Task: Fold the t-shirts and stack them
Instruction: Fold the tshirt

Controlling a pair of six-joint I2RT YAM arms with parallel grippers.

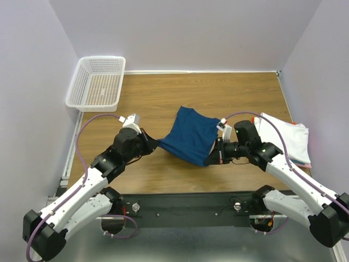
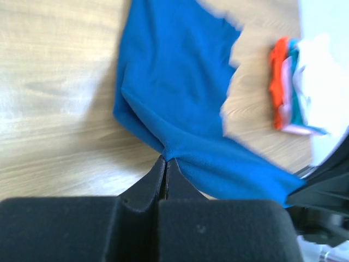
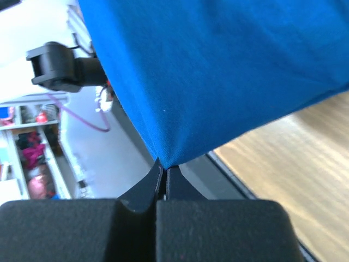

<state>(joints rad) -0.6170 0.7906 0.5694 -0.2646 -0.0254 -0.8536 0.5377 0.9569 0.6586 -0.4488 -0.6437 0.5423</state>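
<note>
Left arm (image 1: 92, 180): reaches from the near left edge of the tabletop (image 1: 158, 90) toward the middle, its jaws at the left near corner of the blue tee (image 1: 191, 136).
Left jaws: clenched, tips together with a fold of blue fabric (image 2: 174, 93) pinched between them; the cloth fans out from the tips away from the wrist camera.
Right arm (image 1: 294, 174): comes in from the near right, its jaws at the right near corner of the same tee.
Right jaws: clenched on a point of blue cloth (image 3: 218, 71); from that wrist the fabric spreads upward from the tips, with the wood and the tabletop's near edge showing below it.
Blue tee: stretched between the two pairs of jaws, near edge held at both ends. The far part spreads toward the middle of the tabletop, plain blue side showing. The near edge is clear of the wood.
Folded stack (image 1: 283, 139): on the right side of the tabletop, just beyond the right wrist, apart from the blue tee. White tee on top; orange-red, pink and teal edges (image 2: 283, 93) show at its side.
Basket (image 1: 97, 82): white mesh, at the far left corner, well apart from the tee and both jaws, its mesh floor in plain view.
</note>
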